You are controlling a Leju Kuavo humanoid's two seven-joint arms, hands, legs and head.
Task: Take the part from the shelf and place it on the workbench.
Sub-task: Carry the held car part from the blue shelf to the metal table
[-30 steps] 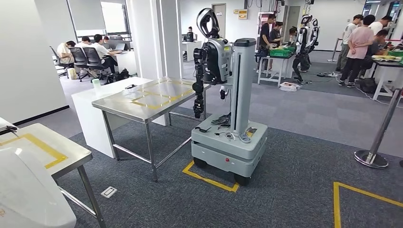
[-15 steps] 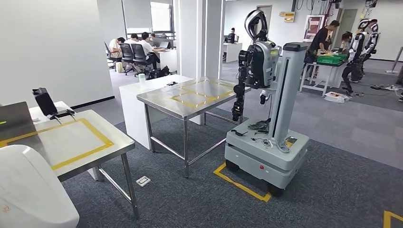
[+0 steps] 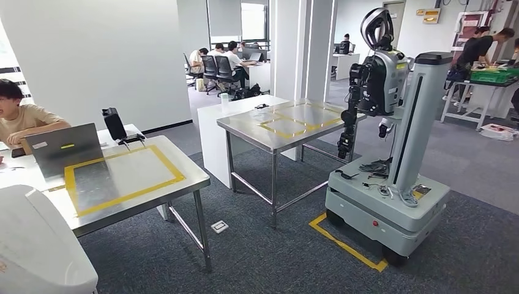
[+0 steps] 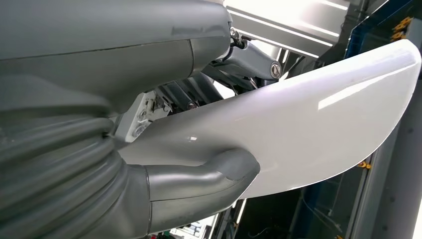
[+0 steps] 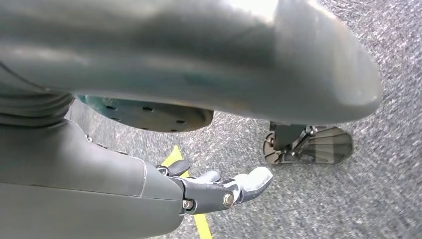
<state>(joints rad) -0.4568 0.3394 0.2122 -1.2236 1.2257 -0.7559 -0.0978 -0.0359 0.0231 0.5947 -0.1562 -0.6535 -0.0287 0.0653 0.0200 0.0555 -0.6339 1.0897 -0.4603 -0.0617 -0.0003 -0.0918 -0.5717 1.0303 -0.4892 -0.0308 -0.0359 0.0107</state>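
Carrying the white part in its left hand, the robot is in the transport step, with the pick from the shelf judged done. From the left wrist, the thick thumb is pressing one face of the curved white shell while darker fingers are lying against the other, so the hand is clamped on it; in the head view the same part is showing as a white mass at the lower left corner. The right hand is hanging over the carpet, fingers loosely extended and holding nothing. The nearest workbench (steel, with a yellow taped rectangle) is standing just ahead on the left. Next, the robot is probably needing to face it and lower the part inside the tape, avoiding the laptop.
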